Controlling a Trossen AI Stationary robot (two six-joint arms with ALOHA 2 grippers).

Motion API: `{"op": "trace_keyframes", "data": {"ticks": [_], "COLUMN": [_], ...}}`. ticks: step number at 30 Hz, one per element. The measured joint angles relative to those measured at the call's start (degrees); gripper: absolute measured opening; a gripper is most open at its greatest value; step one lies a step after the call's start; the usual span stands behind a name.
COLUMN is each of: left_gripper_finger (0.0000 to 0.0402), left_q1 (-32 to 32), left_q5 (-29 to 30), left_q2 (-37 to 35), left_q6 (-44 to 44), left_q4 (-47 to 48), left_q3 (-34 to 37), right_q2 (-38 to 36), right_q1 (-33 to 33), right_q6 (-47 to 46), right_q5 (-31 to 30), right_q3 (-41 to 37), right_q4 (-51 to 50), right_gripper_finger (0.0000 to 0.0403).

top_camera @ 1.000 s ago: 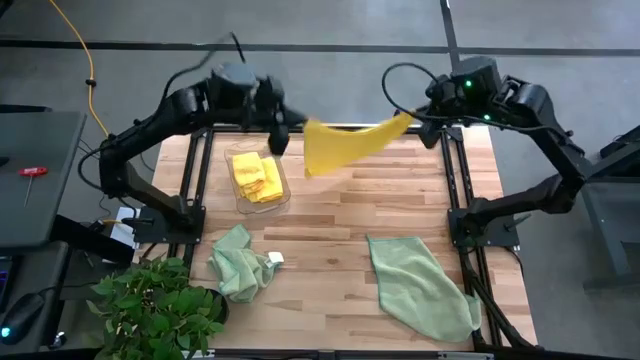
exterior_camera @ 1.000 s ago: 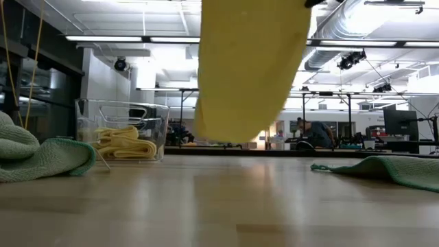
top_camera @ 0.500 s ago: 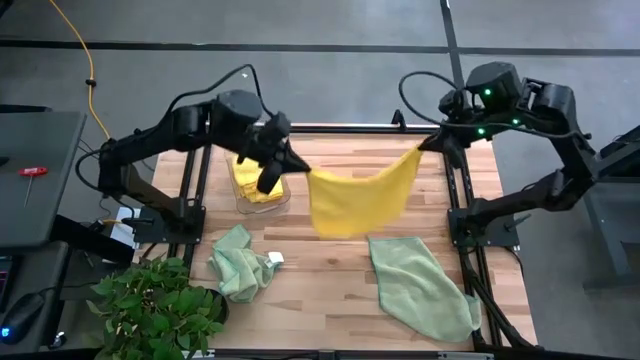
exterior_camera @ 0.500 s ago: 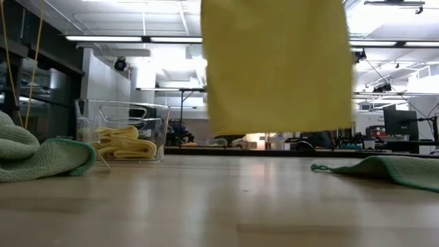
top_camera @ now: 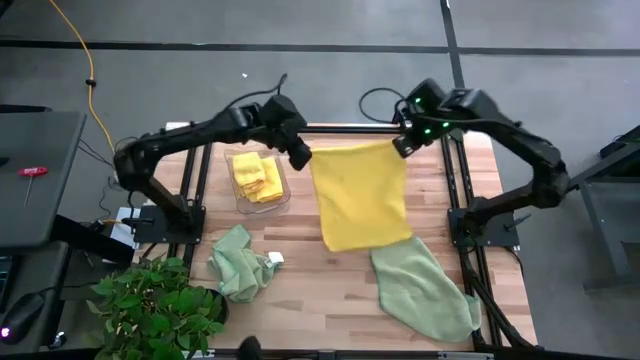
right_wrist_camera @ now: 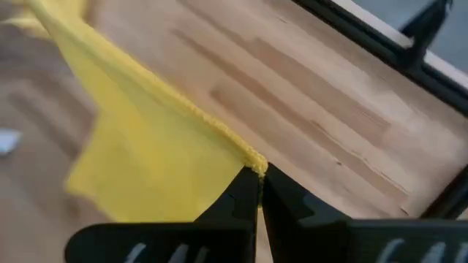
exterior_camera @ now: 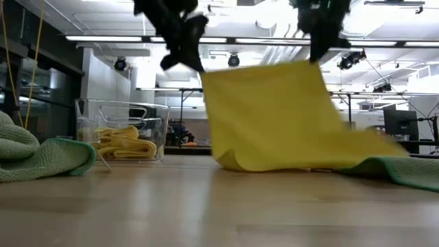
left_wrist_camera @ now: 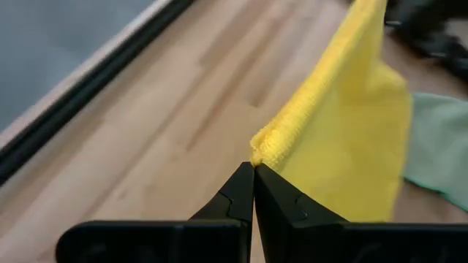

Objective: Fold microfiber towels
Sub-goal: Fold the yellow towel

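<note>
My left pincer (top_camera: 300,157) and my right pincer (top_camera: 402,146) are each clamped shut on 1 far corner of a yellow towel (top_camera: 362,195), which hangs stretched between them with its lower half already draped on the table (top_camera: 300,262) and its near edge overlapping a green towel (top_camera: 425,290). I judge the cloth light, thin and limp, with no stiffness of its own, so it is best held at the hemmed corners, as now, where the thick edge gives purchase. Both arms reach inward over the table's far side, wrists angled down, pincers level and well apart.
</note>
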State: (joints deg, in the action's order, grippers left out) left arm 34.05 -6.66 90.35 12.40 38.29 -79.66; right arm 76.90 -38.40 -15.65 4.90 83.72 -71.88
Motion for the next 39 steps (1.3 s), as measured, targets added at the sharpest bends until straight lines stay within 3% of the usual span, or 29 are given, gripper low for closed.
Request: {"op": "trace_keyframes", "data": {"ticks": [8,15,25,31,39], "left_gripper_finger": [0.0,0.0,0.0,0.0,0.0], "left_q1": [4.8,7.6,8.0,8.0,7.5], "left_q5": [5.2,5.2,11.3,14.9,16.2], "left_q2": [5.9,11.5,16.0,15.6,12.2], "left_q6": [-5.5,-10.7,-13.1,-16.9,-25.0], "left_q4": [-8.9,-12.9,-26.0,-30.0,-30.4], "left_q3": [1.5,1.5,1.4,1.4,1.4], "right_q2": [0.0,0.0,0.7,2.3,1.0], "right_q1": [-4.9,-9.8,-14.7,-16.1,-17.2], "right_q6": [-8.3,-11.6,-14.5,-13.8,-6.3], "right_q5": [-0.4,-4.5,-12.8,-13.3,-12.2], "right_q3": [-22.2,-31.7,-34.0,-34.0,-34.0], "right_q4": [25.1,40.1,50.6,55.1,58.2], "right_gripper_finger": [0.0,0.0,0.0,0.0,0.0]}}
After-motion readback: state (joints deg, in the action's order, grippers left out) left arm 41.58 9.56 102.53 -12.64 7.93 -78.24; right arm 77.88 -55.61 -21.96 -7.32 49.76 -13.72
